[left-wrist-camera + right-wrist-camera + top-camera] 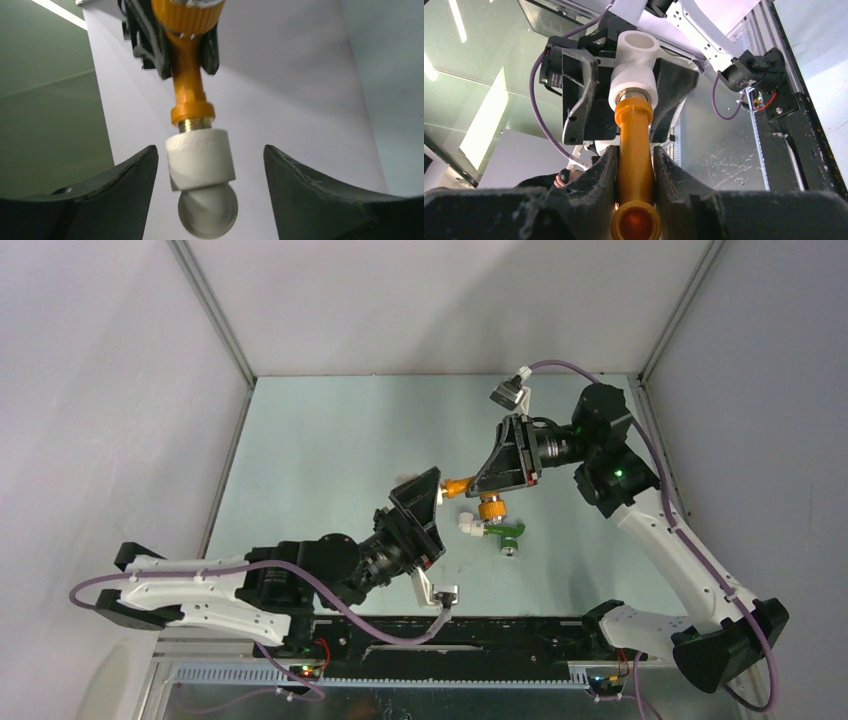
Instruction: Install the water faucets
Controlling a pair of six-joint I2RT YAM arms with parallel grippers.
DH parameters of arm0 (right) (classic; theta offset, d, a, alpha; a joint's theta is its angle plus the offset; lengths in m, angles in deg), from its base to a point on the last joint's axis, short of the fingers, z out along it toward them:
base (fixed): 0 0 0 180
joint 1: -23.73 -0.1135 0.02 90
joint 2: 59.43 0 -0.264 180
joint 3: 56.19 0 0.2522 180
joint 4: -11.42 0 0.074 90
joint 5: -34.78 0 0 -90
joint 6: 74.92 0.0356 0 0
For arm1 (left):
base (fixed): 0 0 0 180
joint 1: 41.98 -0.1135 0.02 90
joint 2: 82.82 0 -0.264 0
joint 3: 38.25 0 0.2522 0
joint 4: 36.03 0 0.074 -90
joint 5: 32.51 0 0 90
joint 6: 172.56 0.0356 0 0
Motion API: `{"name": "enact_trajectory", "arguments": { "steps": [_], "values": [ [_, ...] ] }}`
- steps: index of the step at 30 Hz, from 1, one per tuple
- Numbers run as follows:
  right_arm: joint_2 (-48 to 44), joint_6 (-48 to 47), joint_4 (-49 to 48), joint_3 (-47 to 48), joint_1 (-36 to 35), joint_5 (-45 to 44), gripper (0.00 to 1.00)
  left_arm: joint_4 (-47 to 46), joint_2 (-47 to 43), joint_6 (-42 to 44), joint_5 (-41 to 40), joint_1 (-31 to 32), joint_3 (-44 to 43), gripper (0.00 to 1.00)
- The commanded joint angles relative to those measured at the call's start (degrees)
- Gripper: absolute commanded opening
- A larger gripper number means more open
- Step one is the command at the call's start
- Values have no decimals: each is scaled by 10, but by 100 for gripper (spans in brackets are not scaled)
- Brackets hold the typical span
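My right gripper is shut on the body of the orange faucet and holds it above the table. A white elbow fitting sits on the faucet's brass thread. My left gripper is open, and its fingers stand on either side of the elbow with gaps on both sides. In the top view the orange faucet spans between the left gripper and the right gripper, its knob hanging below. The green faucet lies on the table with a white elbow at its end.
The pale green table is walled at the back and on both sides. A black rail with the arm bases runs along the near edge. The green faucet lies just below the two grippers.
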Motion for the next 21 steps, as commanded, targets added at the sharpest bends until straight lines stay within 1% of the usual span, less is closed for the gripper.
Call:
{"name": "enact_trajectory", "arguments": {
  "steps": [1, 2, 3, 10, 14, 17, 19, 21],
  "values": [
    [-2, -6, 3, 6, -1, -11, 0, -22, -11, -13, 19, 5, 18, 88],
    [-2, -7, 4, 6, 0, -13, 0, -24, -16, -18, 20, 5, 23, 95],
    [-3, -8, 3, 6, 0, -14, 0, -29, -19, -22, 18, 5, 28, 99],
    [-3, -60, 56, 6, 23, -27, 0, -74, -40, -67, 4, 5, 46, 100],
    [-8, -116, 119, 6, 50, -35, 0, -87, -52, -125, 2, 5, 48, 100],
    [-11, -159, 166, 6, 73, -34, 0, -51, -58, -219, 18, 5, 31, 100],
    [-14, -186, 190, 6, 89, -33, 0, -39, -62, -316, 35, 4, 10, 100],
    [-16, -208, 211, 6, 100, -32, 0, -51, -67, -425, 45, -2, -4, 100]
  ]
}}
